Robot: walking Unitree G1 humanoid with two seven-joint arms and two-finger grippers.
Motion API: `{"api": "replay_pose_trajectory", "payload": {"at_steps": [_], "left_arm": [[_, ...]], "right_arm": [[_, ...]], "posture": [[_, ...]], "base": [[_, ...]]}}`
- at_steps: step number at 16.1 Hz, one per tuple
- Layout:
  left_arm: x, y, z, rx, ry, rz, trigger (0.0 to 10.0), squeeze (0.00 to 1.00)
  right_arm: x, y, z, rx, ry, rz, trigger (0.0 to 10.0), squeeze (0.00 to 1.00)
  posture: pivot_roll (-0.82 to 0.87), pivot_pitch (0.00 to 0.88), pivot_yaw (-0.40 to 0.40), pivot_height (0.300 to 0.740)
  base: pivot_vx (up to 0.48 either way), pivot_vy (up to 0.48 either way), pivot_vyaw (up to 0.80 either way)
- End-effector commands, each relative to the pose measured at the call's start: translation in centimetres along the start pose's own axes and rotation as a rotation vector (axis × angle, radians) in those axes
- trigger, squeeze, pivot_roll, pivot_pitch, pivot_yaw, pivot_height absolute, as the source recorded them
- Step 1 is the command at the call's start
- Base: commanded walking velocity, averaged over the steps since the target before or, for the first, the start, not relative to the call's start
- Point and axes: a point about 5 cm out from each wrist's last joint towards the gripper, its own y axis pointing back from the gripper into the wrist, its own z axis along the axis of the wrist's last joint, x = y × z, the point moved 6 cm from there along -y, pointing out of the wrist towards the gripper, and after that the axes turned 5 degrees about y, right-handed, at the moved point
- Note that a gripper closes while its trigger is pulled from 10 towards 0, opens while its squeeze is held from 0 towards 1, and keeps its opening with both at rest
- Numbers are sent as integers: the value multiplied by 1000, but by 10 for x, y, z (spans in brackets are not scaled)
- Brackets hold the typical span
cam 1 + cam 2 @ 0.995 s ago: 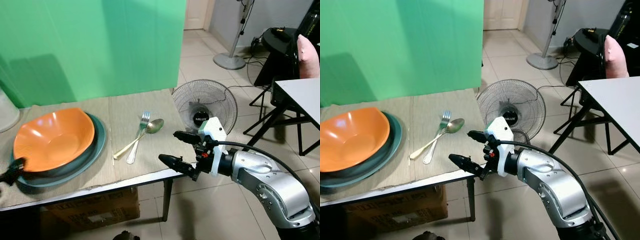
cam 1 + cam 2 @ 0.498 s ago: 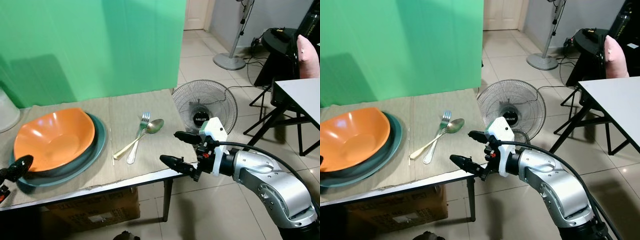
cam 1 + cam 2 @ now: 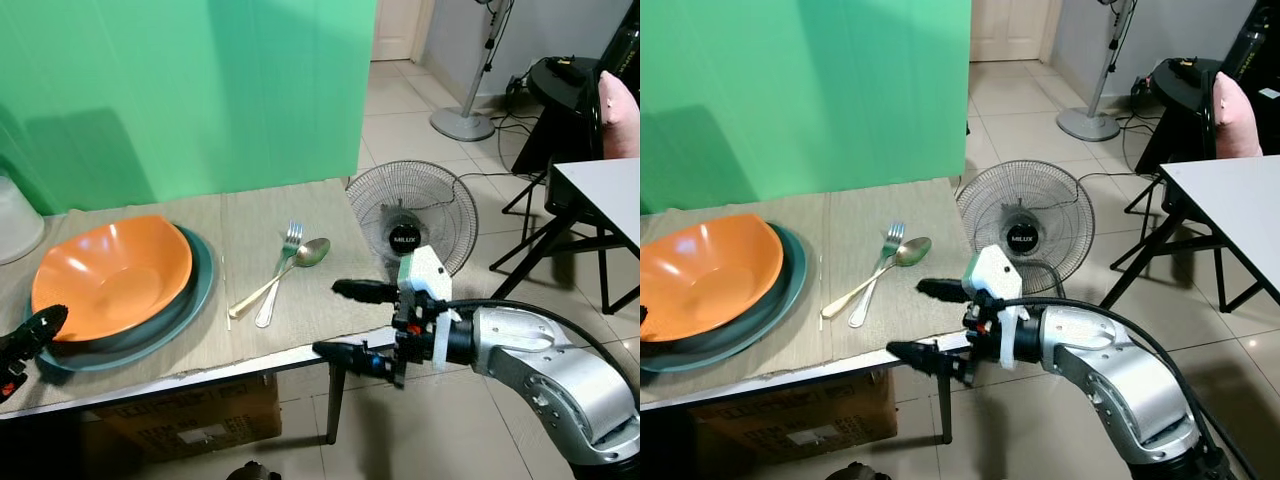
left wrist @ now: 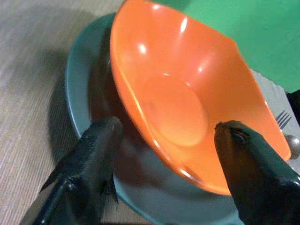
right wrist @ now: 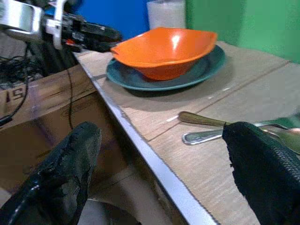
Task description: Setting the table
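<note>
The table (image 3: 300, 345) was a low rectangle with a thin pale edge, its top covered in woven beige matting (image 3: 250, 225), against a flat matte green backdrop (image 3: 190, 90). A round wire-cage floor fan (image 3: 410, 215) stood on the glossy tiled floor beyond the right gripper. The teal plate (image 3: 195, 295) was wide, round and smooth, lying flat on the matting just ahead of the left gripper (image 4: 164, 136). On it sat the orange bowl (image 3: 110, 275), glossy, shallow, with a softly squared rim, tilted a little toward the left gripper. That gripper's two black fingers (image 4: 93, 150) were spread apart, one at either side of the bowl's near rim, not clearly touching it. The right gripper (image 3: 345, 320) hung at the table's near corner with its textured black fingers (image 5: 65, 168) wide apart, one over the matting and one below the table edge, holding nothing. Beyond it, toward the plate, lay a shiny metal fork (image 3: 278, 272) and a metal spoon (image 3: 285, 270), long and thin, crossed over each other with heads near the backdrop side.
</note>
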Motion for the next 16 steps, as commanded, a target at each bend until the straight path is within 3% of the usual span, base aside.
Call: {"api": "replay_pose_trajectory", "payload": {"at_steps": [1, 6, 16], "left_arm": [[0, -2, -1, 15, 0, 2, 0, 0], [-1, -11, 3, -4, 72, -31, 0, 0], [8, -13, -1, -9, 261, -25, 0, 0]], "right_arm": [[7, 1, 6, -23, 24, 37, 10000, 0], [11, 2, 7, -31, 33, 59, 10000, 0], [11, 2, 6, -29, 40, 54, 10000, 0]], "posture": [[-23, 0, 48, 740], [-24, 0, 53, 740], [-23, 4, 56, 740]], "base": [[0, 0, 0], [0, 0, 0], [0, 0, 0]]}}
